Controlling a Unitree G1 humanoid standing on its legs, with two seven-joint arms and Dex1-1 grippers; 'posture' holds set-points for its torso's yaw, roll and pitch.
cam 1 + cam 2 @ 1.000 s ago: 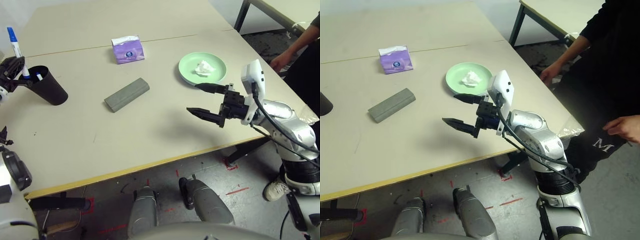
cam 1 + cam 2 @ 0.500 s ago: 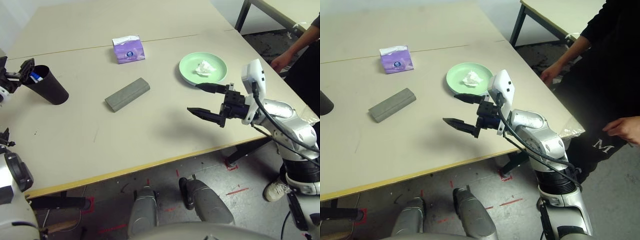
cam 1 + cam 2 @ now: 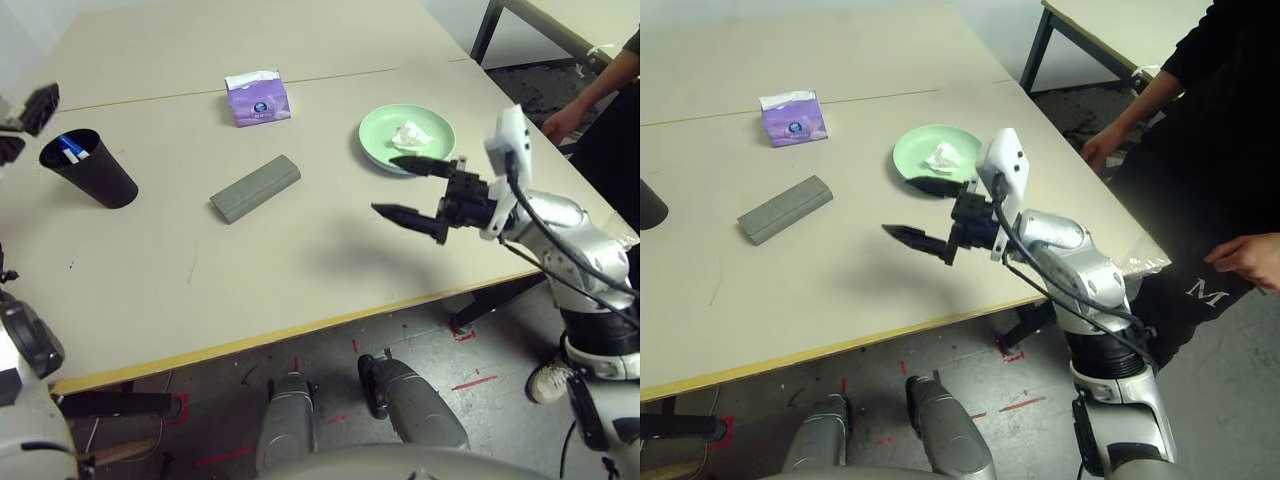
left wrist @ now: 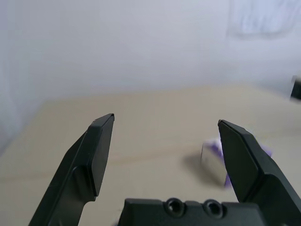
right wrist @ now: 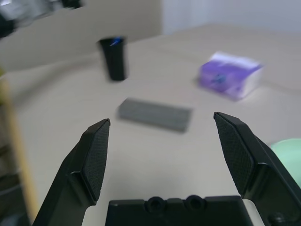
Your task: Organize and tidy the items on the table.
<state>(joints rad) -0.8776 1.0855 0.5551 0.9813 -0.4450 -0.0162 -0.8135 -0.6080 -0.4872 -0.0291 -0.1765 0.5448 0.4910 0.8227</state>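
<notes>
On the far left my left gripper (image 4: 164,155) hangs above the black cup (image 3: 88,170), fingers spread wide and holding nothing. A blue-capped marker (image 3: 68,152) stands inside the cup, so I judge that drop done; I'd lift this arm straight up so it doesn't tip the cup.

Near the middle of the table (image 3: 300,260) lies the grey glasses case (image 3: 255,188), with the purple tissue box (image 3: 258,98) beyond it, at the seam. Further right sits the light-green plate (image 3: 408,138) with the crumpled tissue (image 3: 411,134) on it.

My right gripper (image 3: 413,190) hovers over the table just near of the plate, fingers fully apart and empty, aimed leftward toward the case. That isn't the next pick; I'm drawing back. If I were to pick it, I'd take the case across its narrow width, coming in low and level, and keep the far finger clear of the plate rim.

I can't tell how many markers are in the cup, since only a blue tip shows over the rim. A person (image 3: 1210,150) stands off the right end, cut off by the frame.
</notes>
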